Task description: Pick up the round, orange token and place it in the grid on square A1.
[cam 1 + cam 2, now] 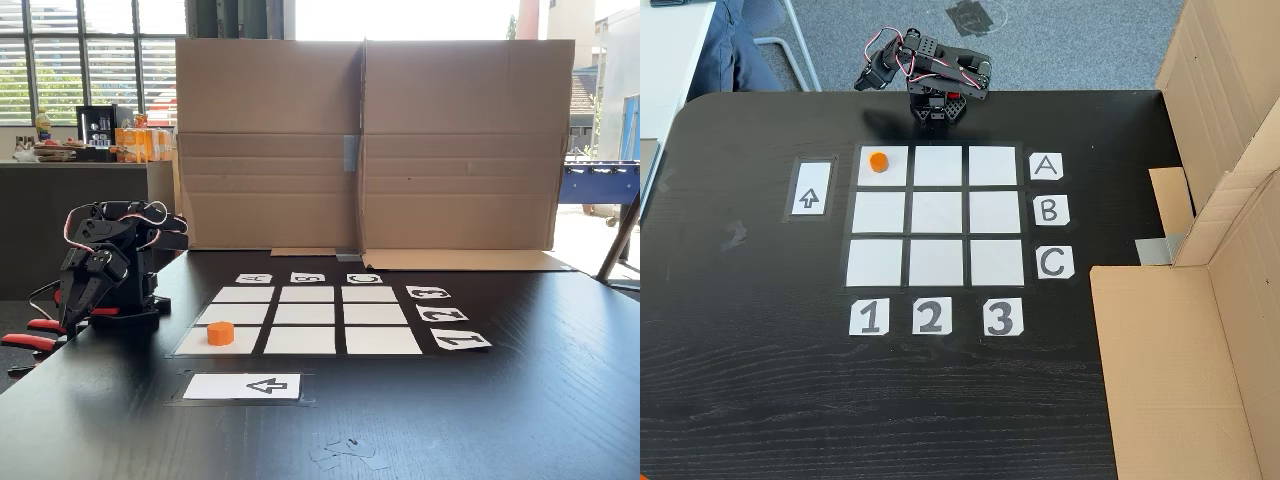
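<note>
White cards point(1045, 166) read A, B, C and 1, 2, 3; another card point(809, 198) bears an arrow

Token point(878, 161): small bright orange puck, flat side down, upright, far smaller than a cell. In both fixed views it sits inside square A1 point(886, 176), the white corner cell where row A meets column 1. In the top-down fixed view it lies toward 11 o'clock within that cell, near the edge but on the paper. In the low fixed view the token point(221, 333) sits in the near-left cell point(200, 343). Grid point(936, 214): 3x3 white rectangles, black gaps, flat on black table. Cards A B C line its 3 o'clock side, cards 1 2 3 its 6 o'clock side in the top-down view. The other 8 cells are bare.
</note>
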